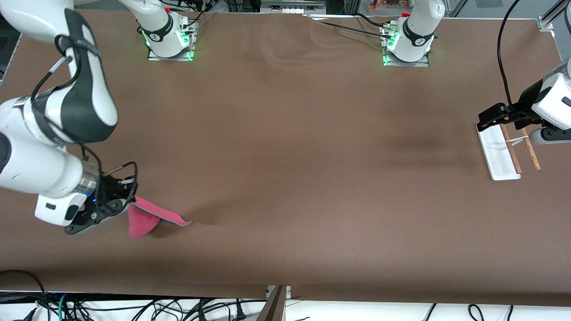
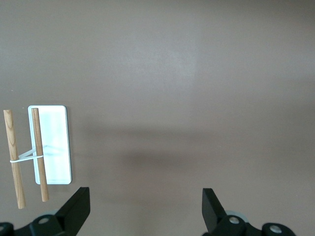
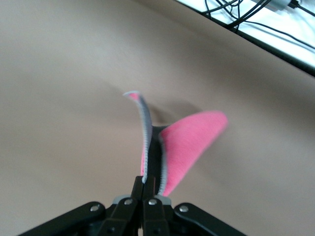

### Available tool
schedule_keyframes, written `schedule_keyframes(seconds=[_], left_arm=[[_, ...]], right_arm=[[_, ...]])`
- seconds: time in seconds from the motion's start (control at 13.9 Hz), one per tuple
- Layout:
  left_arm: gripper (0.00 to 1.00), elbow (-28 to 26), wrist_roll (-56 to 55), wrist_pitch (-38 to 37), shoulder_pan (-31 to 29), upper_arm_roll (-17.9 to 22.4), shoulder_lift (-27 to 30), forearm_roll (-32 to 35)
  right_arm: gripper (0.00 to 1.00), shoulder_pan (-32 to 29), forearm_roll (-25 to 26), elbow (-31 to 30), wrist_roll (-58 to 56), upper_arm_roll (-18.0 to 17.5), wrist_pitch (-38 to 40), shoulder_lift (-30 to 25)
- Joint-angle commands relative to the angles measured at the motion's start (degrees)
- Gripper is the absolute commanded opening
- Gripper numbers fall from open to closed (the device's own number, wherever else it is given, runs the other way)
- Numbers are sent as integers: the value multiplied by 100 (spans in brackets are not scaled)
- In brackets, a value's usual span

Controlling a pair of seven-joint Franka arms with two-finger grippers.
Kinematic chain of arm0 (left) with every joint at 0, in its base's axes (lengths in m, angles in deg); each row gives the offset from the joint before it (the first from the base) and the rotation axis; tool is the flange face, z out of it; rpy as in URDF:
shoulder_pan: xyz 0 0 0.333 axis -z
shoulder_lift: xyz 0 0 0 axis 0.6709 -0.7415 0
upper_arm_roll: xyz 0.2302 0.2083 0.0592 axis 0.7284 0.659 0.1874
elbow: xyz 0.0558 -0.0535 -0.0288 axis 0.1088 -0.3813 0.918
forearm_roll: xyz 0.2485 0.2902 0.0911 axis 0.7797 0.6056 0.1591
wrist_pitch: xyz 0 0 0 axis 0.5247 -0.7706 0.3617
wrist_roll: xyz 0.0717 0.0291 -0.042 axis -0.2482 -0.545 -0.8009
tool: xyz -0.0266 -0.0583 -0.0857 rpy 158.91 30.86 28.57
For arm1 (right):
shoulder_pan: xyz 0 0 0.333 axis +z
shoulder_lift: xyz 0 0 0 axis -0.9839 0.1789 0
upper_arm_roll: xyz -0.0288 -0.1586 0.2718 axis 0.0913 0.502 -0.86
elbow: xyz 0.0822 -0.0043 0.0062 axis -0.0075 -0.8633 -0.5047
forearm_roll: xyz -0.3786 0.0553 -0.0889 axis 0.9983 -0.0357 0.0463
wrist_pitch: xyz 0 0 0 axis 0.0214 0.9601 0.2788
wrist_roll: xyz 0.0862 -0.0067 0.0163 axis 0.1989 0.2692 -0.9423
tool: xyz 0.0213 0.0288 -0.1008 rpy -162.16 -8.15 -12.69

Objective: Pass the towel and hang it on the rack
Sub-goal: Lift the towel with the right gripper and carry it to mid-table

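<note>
Item: towel (image 1: 149, 218), pinched by one edge in my right gripper (image 1: 129, 206), lifted for passing. My left gripper (image 2: 145, 209) waits spread by the rack (image 1: 506, 154), ready to receive.

This is a robotics lab. Two white arms stand bolted on metal plates (image 1: 169, 55) at the table's (image 1: 285, 133) 12 o'clock edge, green lights glowing at their bases. A plain brown cover lies over the whole table. Loose cables (image 1: 134, 307) tangle on the floor at 6 o'clock, and aluminium framing (image 1: 548, 20) shows at the 1 o'clock corner.
</note>
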Motion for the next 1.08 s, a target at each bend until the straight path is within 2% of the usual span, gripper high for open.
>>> schedule_keyframes(seconds=[0.0,0.36,0.57,0.72,0.86,1.0], left_arm=[[100,195,96,-90,54,-15,-86,40],[100,256,53,-220,98,-76,-805,93],[100,274,132,-230,63,-85,-860,75],[100,178,429,-169,202,-59,-816,23],[100,-23,746,49,326,-59,-816,-641],[100,-628,1542,864,309,-50,-737,-1476]], right_arm=[[0,638,-11,5,1214,87,213,-291],[0,1535,-29,137,3341,70,-59,-336],[0,2351,-2,146,4702,88,-646,-292],[0,2765,15,146,5075,105,-1068,-213],[0,3038,7,146,5094,105,-1359,-151],[0,3232,-2,146,5181,88,-1526,-107]])
